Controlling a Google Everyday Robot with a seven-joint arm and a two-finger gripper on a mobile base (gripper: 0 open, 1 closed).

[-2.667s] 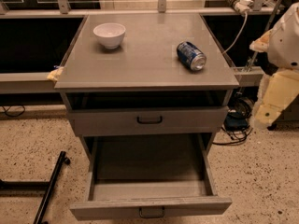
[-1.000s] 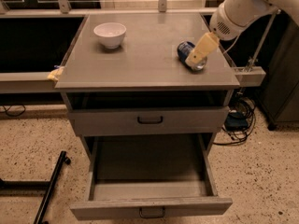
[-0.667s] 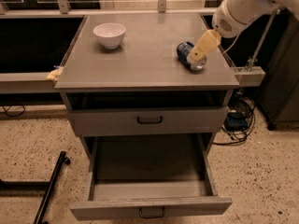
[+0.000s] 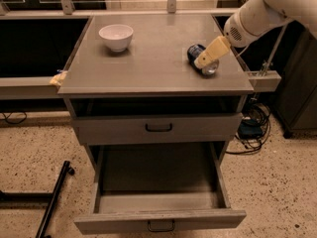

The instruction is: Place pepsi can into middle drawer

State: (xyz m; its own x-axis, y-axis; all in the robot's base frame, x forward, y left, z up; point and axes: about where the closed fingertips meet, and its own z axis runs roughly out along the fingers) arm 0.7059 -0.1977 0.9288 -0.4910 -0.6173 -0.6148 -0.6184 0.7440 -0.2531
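Leave the white bowl (image 4: pixel 116 36) at the left rear of the cabinet top (image 4: pixel 148 66) untouched. The middle drawer (image 4: pixel 158 218) stands pulled out below the upper drawer (image 4: pixel 124 129), ready to receive. The pepsi can (image 4: pixel 195 51) lies on its side near the top's right edge. The gripper (image 4: pixel 204 59) overlaps the can; you cannot tell its opening from here. Grip across the round body, since the can is likely to roll, then lift clear before descending.
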